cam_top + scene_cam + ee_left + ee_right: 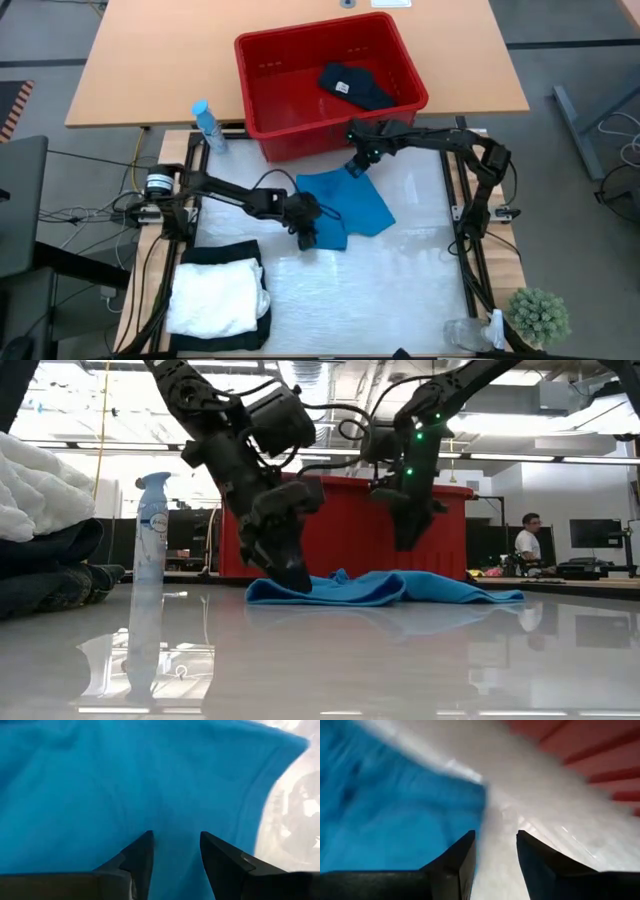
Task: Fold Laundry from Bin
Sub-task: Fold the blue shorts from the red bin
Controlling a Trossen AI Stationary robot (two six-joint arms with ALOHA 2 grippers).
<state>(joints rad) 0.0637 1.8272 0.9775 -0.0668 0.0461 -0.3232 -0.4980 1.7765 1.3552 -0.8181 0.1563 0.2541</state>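
Folded stack [218, 298] sitting at my left table corner, white crinkled piece on black garment, out of working area. Left gripper [306, 238] pressing low on near edge of blue cloth [350, 208], fingers parted, cloth between them, probably pinning it flat. Right gripper [356, 166] hovering at cloth's far edge, fingers apart, holding nothing. Bin [330, 84] standing beyond, keeping one dark garment [356, 86] inside.

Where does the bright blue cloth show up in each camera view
High view: blue cloth at table centre, just before the red bin.
Low view: flat, mid-picture, bin behind.
Left wrist view: fills most of the frame.
Right wrist view: one side, bin wall opposite.
Shared landmark: the bin.
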